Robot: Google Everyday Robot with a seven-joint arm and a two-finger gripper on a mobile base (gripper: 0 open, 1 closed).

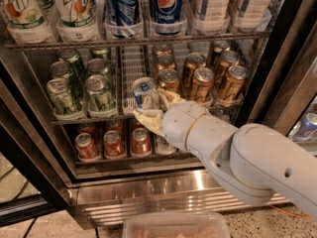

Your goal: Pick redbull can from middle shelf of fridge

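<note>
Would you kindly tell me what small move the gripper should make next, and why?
Probably draw straight back: the gripper is closed on the slim blue-and-silver redbull can at the front edge of the grey wire middle shelf, green cans close beside.
</note>
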